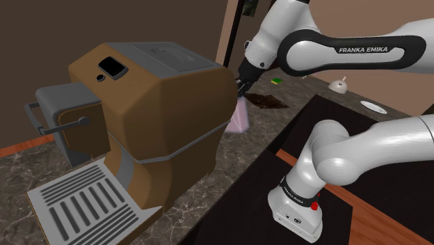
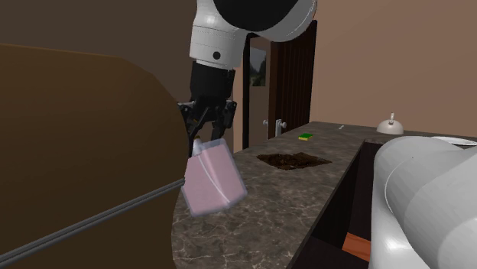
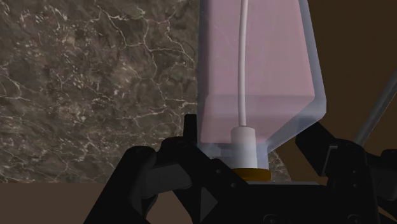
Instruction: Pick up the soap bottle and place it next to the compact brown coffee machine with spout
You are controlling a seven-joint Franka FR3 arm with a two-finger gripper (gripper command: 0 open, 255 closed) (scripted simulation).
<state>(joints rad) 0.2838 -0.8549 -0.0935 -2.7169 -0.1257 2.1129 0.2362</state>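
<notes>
Hanging neck-up from the gripper (image 2: pixel 205 131), which is clamped on its shoulders, the one pink bottle (image 2: pixel 214 182) runs its long axis from 11 to 5 o'clock in the second exterior view, base toward the counter (image 2: pixel 267 222); whether it touches, I cannot tell. In the shoulder view it sits just beside the one brown coffee machine (image 1: pixel 160 104), at its 3 o'clock.

Your pincer (image 3: pixel 253 143) clasps the soap bottle (image 3: pixel 261 63) by its shoulders.
Pink liquid, white tube inside; dark marbled table (image 3: pixel 95 83) beyond, a brown panel (image 3: pixel 359 51) just beside the bottle.
</notes>
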